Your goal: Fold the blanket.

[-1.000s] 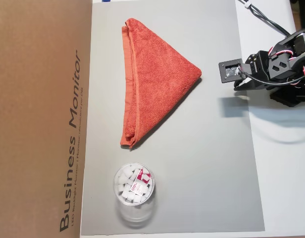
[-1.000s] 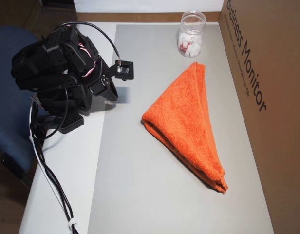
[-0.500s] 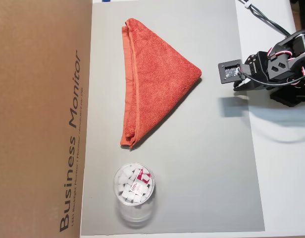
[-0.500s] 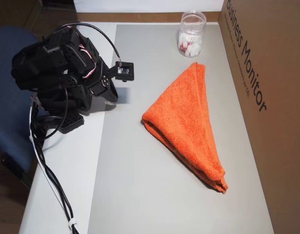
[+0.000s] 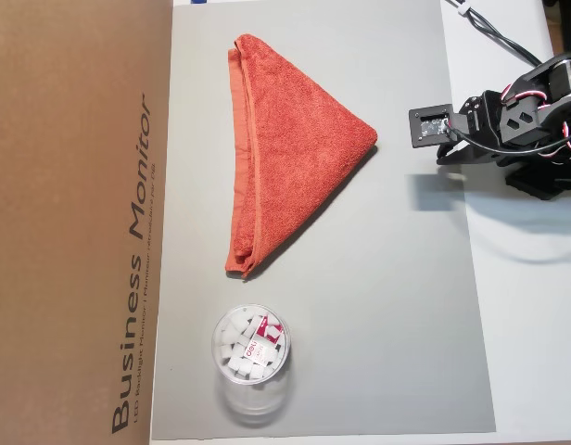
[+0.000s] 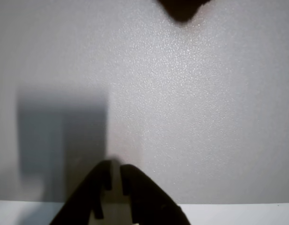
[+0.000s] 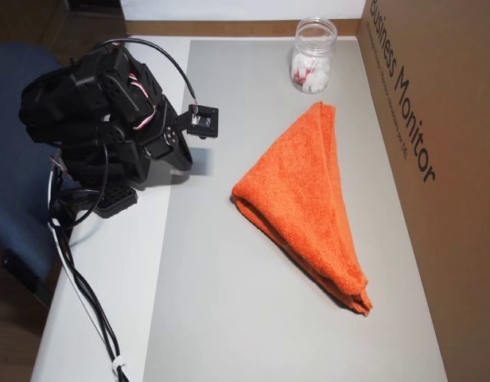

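The blanket (image 5: 285, 153) is an orange-red terry towel lying on the grey mat (image 5: 378, 306), folded into a triangle whose tip points toward the arm. It also shows in an overhead view, blanket (image 7: 305, 199), its long hemmed edge running beside the cardboard box. The black arm (image 5: 517, 125) is curled up at the mat's edge, a short gap from the blanket's tip. In the wrist view my gripper (image 6: 115, 168) pokes in from the bottom, its fingers together, nothing held, over bare mat. The blanket's tip is at the top edge of the wrist view.
A clear plastic cup (image 5: 251, 350) holding white pieces stands on the mat beyond one end of the blanket. A tall brown cardboard box (image 5: 77, 222) borders the mat's far side. Cables (image 7: 78, 278) trail from the arm base over the white table.
The arm's wrist has shifted slightly sideways, so the small camera at its end sits a bit further from the cup. The blanket and cup have not moved.
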Controlling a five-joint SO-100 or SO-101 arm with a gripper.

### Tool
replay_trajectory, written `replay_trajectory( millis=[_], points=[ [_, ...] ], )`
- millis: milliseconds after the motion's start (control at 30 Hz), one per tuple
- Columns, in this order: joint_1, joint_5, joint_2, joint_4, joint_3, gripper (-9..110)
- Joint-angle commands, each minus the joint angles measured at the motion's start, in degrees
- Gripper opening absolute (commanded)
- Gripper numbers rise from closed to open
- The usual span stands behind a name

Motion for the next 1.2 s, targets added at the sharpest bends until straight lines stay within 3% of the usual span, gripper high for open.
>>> replay_trajectory(
  millis=[0,433,1167],
  points=[
    [0.2,-0.4,-0.3,-0.7,-2.3,0],
    [0.3,-0.4,8.9,-3.5,5.3,0],
    [0.3,0.2,8.9,-5.7,12.3,0]
  ],
)
